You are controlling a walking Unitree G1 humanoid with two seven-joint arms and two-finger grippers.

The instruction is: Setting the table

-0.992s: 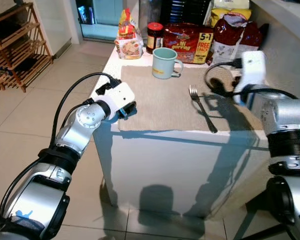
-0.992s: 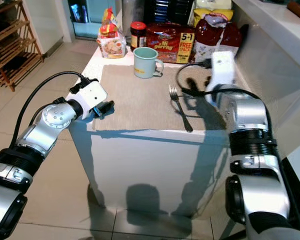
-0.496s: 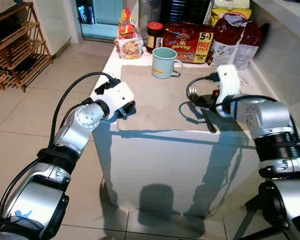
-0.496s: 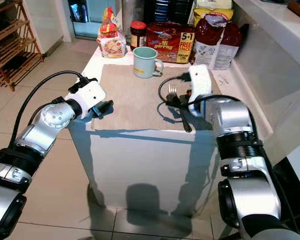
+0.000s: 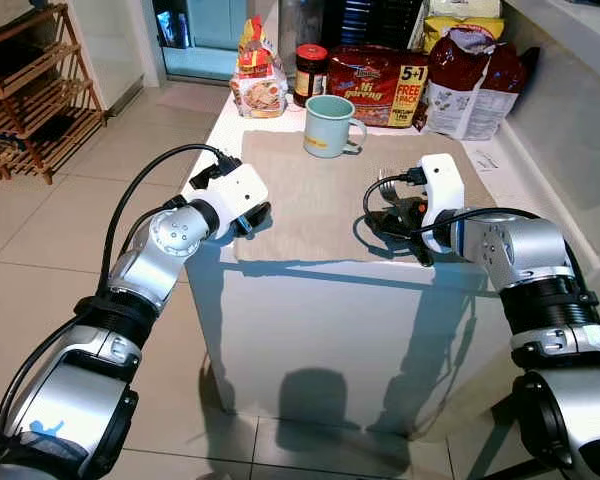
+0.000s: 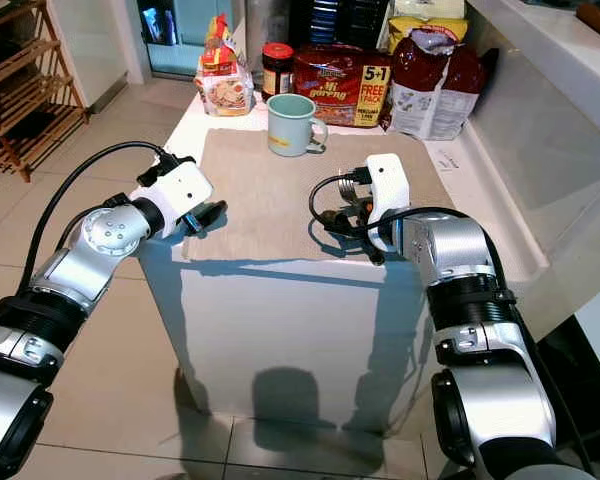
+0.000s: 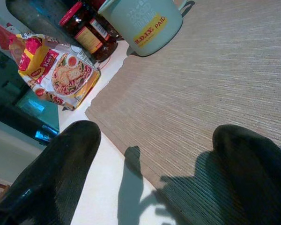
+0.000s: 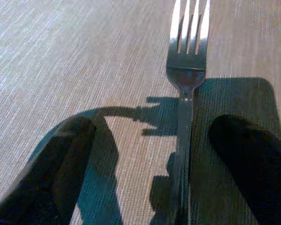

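Observation:
A beige placemat (image 5: 310,205) covers the near end of a white counter (image 5: 330,300). At its far edge stands a pale green mug (image 5: 329,126). A steel fork (image 5: 384,184) lies on the mat's right side, tines pointing away from me. My right gripper (image 5: 388,217) hangs low over the fork's handle and is open. In the right wrist view the fork (image 8: 187,70) runs between the two black fingers (image 8: 61,164), nearer one of them. My left gripper (image 5: 255,220) is open at the mat's near left corner, holding nothing; its wrist view takes in the mug (image 7: 143,21).
Noodle packets (image 5: 376,84), a dark jar (image 5: 308,73) and red bags (image 5: 470,85) line the counter's back. A small snack packet (image 5: 257,80) stands at the back left. A wooden rack (image 5: 30,95) stands on the tiled floor at far left. A white ledge (image 5: 570,110) rises on the right.
My right gripper has swung from the counter's right side leftward and down, and now sits over the fork. The left arm, mug and fork have not moved.

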